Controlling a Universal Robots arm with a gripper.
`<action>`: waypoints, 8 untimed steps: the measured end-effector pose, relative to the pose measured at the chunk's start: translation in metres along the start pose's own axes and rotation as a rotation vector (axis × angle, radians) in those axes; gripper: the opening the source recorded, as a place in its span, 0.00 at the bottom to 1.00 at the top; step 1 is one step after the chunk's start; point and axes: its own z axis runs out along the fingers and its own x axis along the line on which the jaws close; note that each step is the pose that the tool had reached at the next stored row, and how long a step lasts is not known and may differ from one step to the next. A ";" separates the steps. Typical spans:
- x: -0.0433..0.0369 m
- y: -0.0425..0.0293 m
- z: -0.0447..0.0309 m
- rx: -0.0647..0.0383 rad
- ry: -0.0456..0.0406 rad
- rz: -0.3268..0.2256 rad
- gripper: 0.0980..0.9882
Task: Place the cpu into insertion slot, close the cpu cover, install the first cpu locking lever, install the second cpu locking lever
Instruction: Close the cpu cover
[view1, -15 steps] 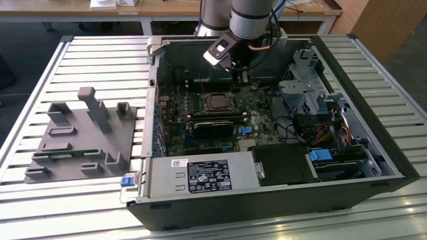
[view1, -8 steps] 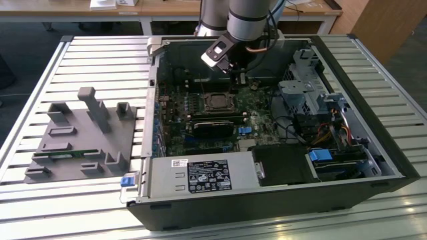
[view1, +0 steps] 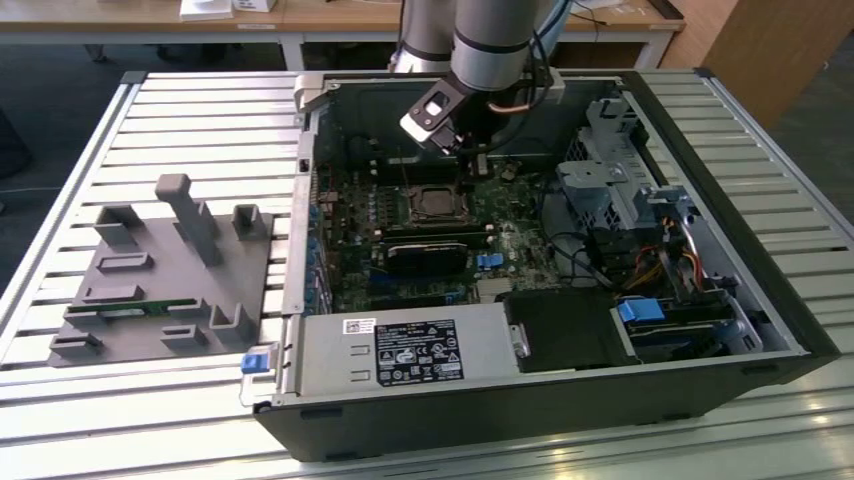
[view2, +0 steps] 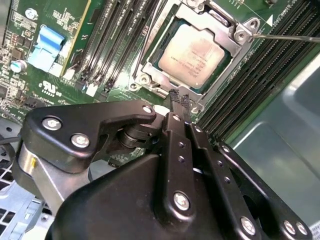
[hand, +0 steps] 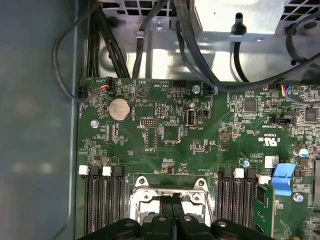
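Observation:
The cpu lies flat in the insertion slot, its dull silver face showing through the window of the cpu cover. The silver cover frame lies down over the chip. One thin wire locking lever sticks out sideways from a corner of the cover, and another lever runs along the opposite side of the socket. My gripper hovers just beside the socket's edge, black fingers pressed together and holding nothing. In the exterior view the gripper hangs inside the open computer case, just behind the socket.
Long black memory slots flank the socket on both sides. A blue connector and black cables lie nearby. Drive cages and the power supply crowd the case. A grey fixture sits at the exterior view's left.

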 end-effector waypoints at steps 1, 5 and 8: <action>0.0000 -0.0001 0.0008 0.000 0.0001 0.000 0.01; 0.0000 -0.0007 0.0029 0.000 0.0002 0.000 0.01; 0.0000 -0.0051 0.0043 0.000 0.0001 0.000 0.01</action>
